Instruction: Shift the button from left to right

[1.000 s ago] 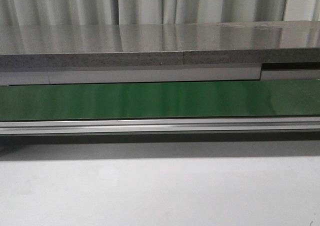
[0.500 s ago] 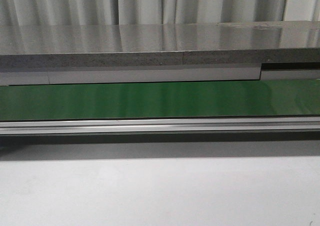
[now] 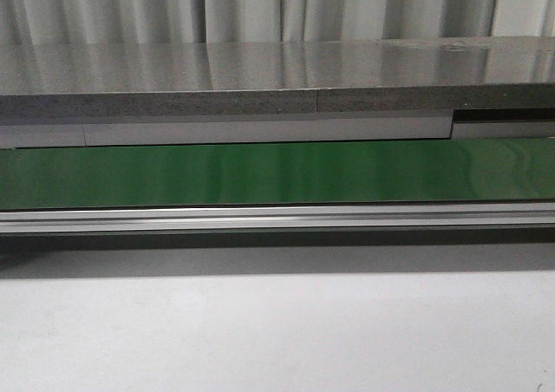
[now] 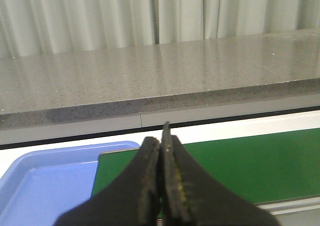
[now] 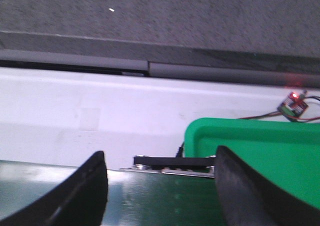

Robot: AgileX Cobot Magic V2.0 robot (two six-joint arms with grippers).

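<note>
The button shows in no view. In the left wrist view my left gripper (image 4: 161, 148) is shut, its black fingers pressed together with nothing seen between them, above the left end of the green belt (image 4: 250, 161). In the right wrist view my right gripper (image 5: 160, 153) is open and empty over the belt's right end (image 5: 165, 196), its fingers (image 5: 92, 186) spread wide. Neither gripper shows in the front view, where the green belt (image 3: 277, 173) runs bare across the picture.
A blue tray (image 4: 45, 186) lies by the belt's left end. A green tray (image 5: 260, 151) lies by its right end, with a small circuit board with a red light (image 5: 293, 104) beyond it. A grey counter (image 3: 277, 84) runs behind the belt, an aluminium rail (image 3: 277, 218) in front.
</note>
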